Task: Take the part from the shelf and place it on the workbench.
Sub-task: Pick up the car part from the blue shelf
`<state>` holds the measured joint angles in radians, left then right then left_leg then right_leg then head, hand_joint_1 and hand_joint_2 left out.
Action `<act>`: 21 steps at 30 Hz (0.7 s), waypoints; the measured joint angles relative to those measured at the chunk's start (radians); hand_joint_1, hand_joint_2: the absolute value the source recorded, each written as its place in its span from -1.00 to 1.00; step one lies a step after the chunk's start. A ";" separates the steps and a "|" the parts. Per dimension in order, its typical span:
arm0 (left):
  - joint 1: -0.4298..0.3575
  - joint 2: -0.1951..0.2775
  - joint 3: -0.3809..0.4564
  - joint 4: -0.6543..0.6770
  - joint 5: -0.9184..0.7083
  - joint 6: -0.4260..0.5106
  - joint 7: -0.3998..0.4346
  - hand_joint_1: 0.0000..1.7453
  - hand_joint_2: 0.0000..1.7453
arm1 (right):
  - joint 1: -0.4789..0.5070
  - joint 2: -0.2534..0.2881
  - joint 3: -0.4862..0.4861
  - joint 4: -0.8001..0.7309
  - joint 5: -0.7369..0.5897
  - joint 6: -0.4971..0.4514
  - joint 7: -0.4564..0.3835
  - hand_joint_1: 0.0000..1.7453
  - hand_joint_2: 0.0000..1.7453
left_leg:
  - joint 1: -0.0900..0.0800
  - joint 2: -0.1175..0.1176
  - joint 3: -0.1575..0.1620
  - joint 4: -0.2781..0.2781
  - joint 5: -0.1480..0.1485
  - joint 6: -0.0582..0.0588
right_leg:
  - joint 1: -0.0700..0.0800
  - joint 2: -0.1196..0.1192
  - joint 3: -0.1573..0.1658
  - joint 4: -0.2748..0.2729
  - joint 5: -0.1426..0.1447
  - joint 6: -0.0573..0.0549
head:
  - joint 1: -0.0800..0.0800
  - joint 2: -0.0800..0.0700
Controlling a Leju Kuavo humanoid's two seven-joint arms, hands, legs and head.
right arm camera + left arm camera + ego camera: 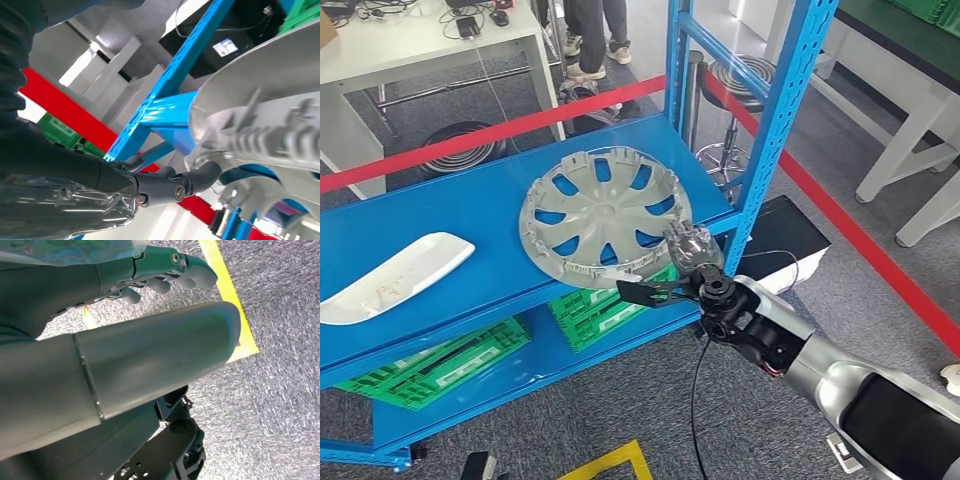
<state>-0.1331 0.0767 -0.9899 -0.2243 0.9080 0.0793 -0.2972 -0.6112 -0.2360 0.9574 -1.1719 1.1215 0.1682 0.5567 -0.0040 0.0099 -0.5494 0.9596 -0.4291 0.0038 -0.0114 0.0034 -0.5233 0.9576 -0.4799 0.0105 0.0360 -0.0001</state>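
Right robot hand (pixel 682 262), fingers reaching for hubcap (pixel 603 215) rim at shelf (pixel 456 215) edge: light, thin, springy plastic; rim grip suits.

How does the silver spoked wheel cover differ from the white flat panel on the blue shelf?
The silver spoked wheel cover is round, with cut-out openings showing the blue shelf through them; the white flat panel is elongated and solid. The wheel cover lies toward the shelf's right end with its rim over the front edge, where the right hand reaches its rim; the panel lies apart at the left end, untouched. Both rest on the same upper shelf.
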 joint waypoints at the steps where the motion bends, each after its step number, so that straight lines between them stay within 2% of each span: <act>1: 0.000 0.000 0.000 0.000 0.000 0.000 0.000 -1.00 -1.00 | 0.000 0.000 -0.001 0.002 0.006 -0.001 -0.003 -1.00 1.00 | 0.000 0.000 0.000 0.000 0.000 0.000 | 0.000 0.000 0.000 0.000 0.000 0.000 | 0.000 0.000; 13: 0.000 0.000 0.000 0.000 0.000 0.000 0.000 -1.00 -1.00 | -0.003 0.000 -0.009 0.003 0.036 -0.001 -0.009 -1.00 1.00 | 0.000 0.000 0.001 0.000 0.000 0.000 | 0.000 -0.001 0.000 0.000 0.000 0.000 | 0.000 0.000; 21: 0.001 0.000 0.000 0.000 0.005 0.000 -0.008 -1.00 -1.00 | -0.003 0.000 -0.012 -0.078 0.101 0.025 -0.024 -1.00 1.00 | 0.000 0.000 0.001 0.000 0.000 0.000 | 0.000 -0.001 0.002 0.000 0.000 0.000 | 0.000 0.000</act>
<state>-0.1321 0.0763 -0.9899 -0.2243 0.9130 0.0793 -0.3049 -0.6144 -0.2360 0.9452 -1.2496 1.2222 0.1927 0.5330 -0.0038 0.0099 -0.5483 0.9593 -0.4289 0.0040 -0.0113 0.0025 -0.5217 0.9576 -0.4798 0.0105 0.0359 -0.0001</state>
